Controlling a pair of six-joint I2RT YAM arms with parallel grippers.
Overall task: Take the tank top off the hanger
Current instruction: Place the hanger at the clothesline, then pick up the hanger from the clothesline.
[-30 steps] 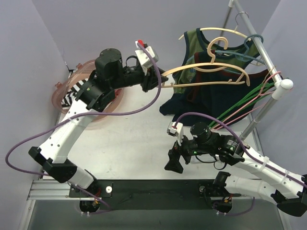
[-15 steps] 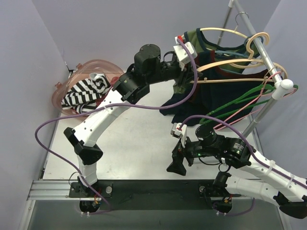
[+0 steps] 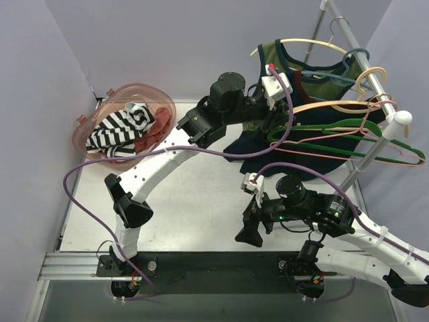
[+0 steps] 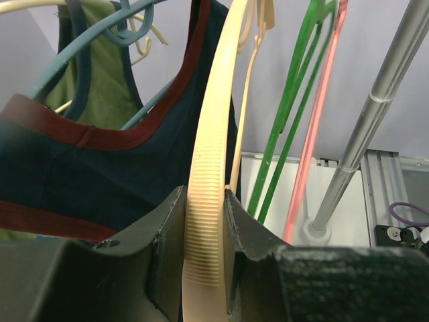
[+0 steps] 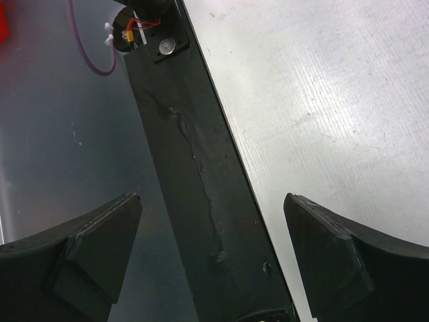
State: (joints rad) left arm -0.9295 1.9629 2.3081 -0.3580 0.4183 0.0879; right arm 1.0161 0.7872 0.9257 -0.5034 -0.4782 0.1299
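Note:
My left gripper is shut on one arm of a bare cream hanger, whose hook sits at the metal rail. In the left wrist view the ribbed cream hanger is pinched between the jaws of the left gripper. A navy tank top with red trim hangs on a blue hanger just left of it and also shows in the left wrist view. A green tank top hangs behind. My right gripper is open and empty, low over the table's near edge, as the right wrist view also shows.
Bare green and pink hangers hang at the rail's near end, above its slanted support pole. A pink basket holding striped clothing stands at the far left. A black base strip runs under the right gripper.
My left arm has swung right from near the basket to the rail, carrying the bare cream hanger. The green and pink hangers have shifted and swung outward. The right arm has barely moved.

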